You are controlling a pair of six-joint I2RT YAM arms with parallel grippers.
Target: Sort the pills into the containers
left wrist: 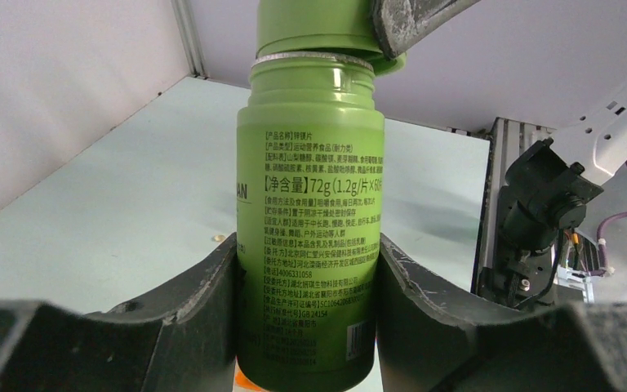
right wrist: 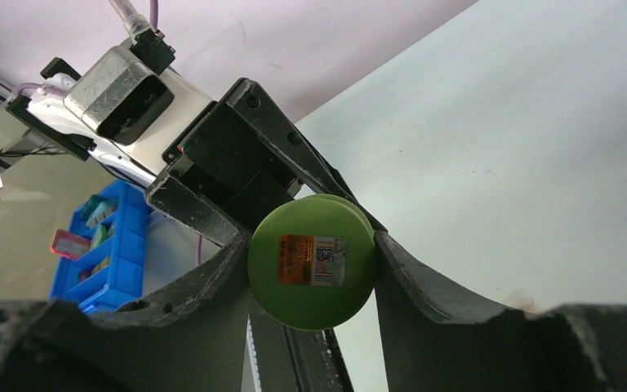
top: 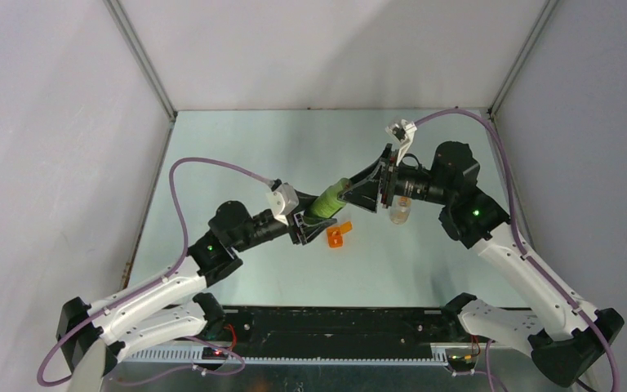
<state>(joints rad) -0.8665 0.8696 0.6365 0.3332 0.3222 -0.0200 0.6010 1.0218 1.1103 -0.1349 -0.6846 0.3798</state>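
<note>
Green bottle (top: 325, 202): held clear of the desk (top: 245, 147) near its middle, lying aslant between the two arms, cap end toward the far right corner.

Left gripper (top: 312, 216): fingers clamped on the bottle's body, one on each side. The left wrist view confirms both pads pressed against the printed label of the bottle (left wrist: 310, 188), with the gripper (left wrist: 310, 273) seated on its lower half.

Right gripper (top: 356, 191): fingers closed on the green cap (top: 344, 187). In the right wrist view the cap (right wrist: 312, 261) sits end-on between the gripper's (right wrist: 310, 245) two fingers and carries an orange and white sticker on its top face.

Cap seating: in the left wrist view the cap (left wrist: 314, 24) stands above the bottle's shoulder, with the ribbed neck and a silver ring (left wrist: 314, 57) exposed beneath it. Its lower edge overhangs to the right. Whether it is still engaged on the neck cannot be told.

Orange box (top: 336, 236): resting on the desk just on the near side of the bottle, not touching it.

Clear orange-topped vial (top: 398, 214): on the desk, to the right of the box and apart from it, under the right arm's wrist. Contents too small to make out.

Blue compartment bin (right wrist: 102, 253): seen past the left arm in the right wrist view, holding small items.
</note>
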